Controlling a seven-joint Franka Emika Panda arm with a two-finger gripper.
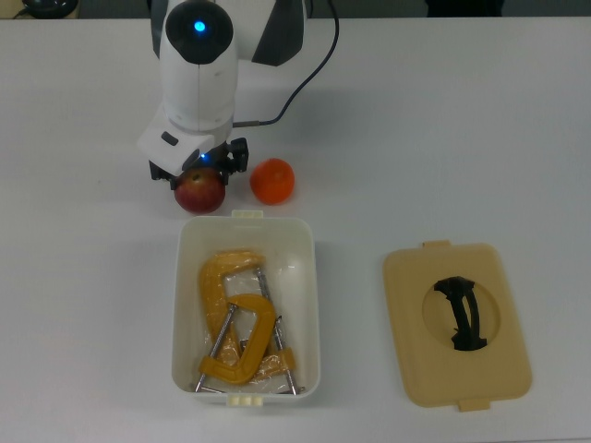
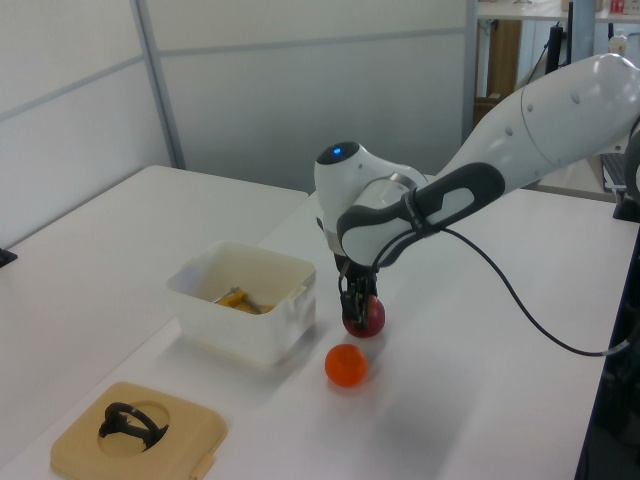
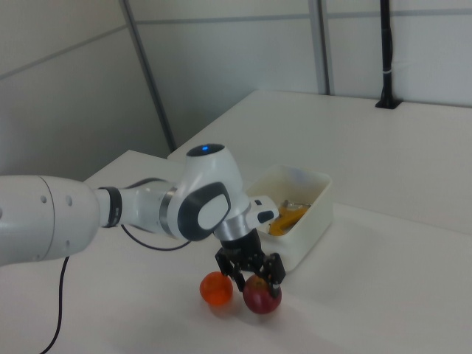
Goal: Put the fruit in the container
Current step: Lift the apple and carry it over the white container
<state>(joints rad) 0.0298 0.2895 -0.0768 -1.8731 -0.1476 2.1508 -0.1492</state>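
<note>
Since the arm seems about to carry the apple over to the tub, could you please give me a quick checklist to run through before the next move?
1. Claw around the apple: ok, fingers on either side of it in the right view.
2. Apple clear of the table: cannot tell; it looks slightly raised in the left view.
3. Tub open: ok, the lid lies apart, on the top view's right.
4. Room in the tub: ok, though two yellow clamps take up much of the floor.
5. Orange fruit out of the path: ok, it sits beside the apple, not between apple and tub.
</note>
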